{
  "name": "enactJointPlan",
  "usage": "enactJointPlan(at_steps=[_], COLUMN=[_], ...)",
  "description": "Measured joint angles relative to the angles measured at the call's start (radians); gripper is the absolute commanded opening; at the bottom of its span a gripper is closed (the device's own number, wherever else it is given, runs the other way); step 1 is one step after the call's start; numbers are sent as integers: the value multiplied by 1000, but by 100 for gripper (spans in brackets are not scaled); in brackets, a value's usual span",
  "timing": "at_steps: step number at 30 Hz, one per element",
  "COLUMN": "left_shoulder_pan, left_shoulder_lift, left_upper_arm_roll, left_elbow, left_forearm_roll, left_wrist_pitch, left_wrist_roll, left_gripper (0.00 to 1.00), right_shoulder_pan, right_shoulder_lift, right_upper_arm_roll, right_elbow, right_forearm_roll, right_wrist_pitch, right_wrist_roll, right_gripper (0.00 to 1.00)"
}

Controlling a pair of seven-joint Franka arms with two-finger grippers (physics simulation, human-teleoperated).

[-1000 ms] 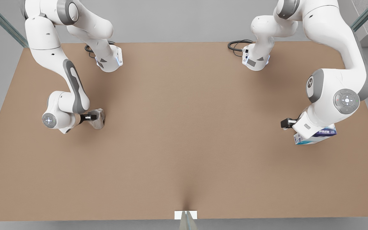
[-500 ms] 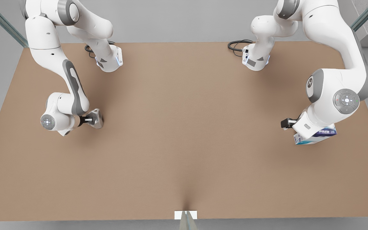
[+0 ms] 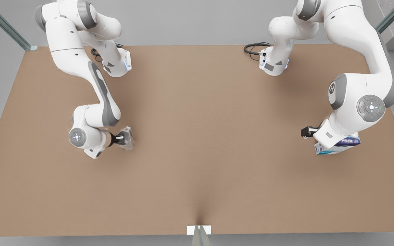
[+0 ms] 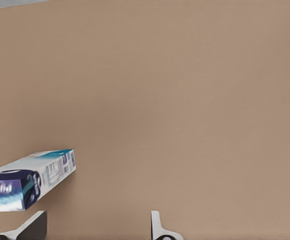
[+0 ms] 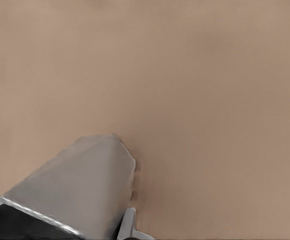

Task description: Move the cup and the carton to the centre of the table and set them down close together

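Observation:
The translucent grey cup [image 3: 128, 138] lies tilted in my right gripper [image 3: 123, 138], which is shut on it, left of centre in the front view. In the right wrist view the cup [image 5: 80, 187] sits against one fingertip [image 5: 128, 226]. The white and blue carton [image 3: 338, 145] lies on the table [image 3: 204, 136] at the front view's right, partly under my left arm's hand. My left gripper [image 3: 315, 136] stands open there. In the left wrist view the carton [image 4: 32, 179] lies beside one finger, outside the gap between the fingertips [image 4: 157, 227].
Both arm bases [image 3: 116, 65] [image 3: 274, 65] stand at the table's far edge with black cables [image 3: 253, 49] beside them. A small white marker [image 3: 198, 229] sits at the near edge. Bare tan tabletop spreads between the two grippers.
My right arm has carried the cup toward the front view's right and nearer the front edge. The left arm and the carton have not moved.

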Motion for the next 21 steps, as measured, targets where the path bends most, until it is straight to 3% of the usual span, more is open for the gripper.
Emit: enactJointPlan(at_steps=[2,7,13,21], left_shoulder_pan=[2,2,2,4], left_shoulder_lift=[3,4,6,13], left_upper_arm_roll=[0,0,1,15], left_elbow=[0,0,0,0], left_forearm_roll=[1,1,1,3], left_wrist_pitch=[0,0,2,2], left_wrist_roll=[6,7,7,96], left_gripper=[100,100,100,100], right_shoulder_pan=[147,330,446,511], right_shoulder_lift=[61,337,549,631], right_upper_arm_roll=[-2,-33,-47,-96], right_elbow=[133,558,878,913], right_forearm_roll=[32,134,111,111], right_wrist_pitch=[-2,-104,-115,-19], right_wrist_roll=[149,384,615,636], right_gripper=[21,21,21,21])
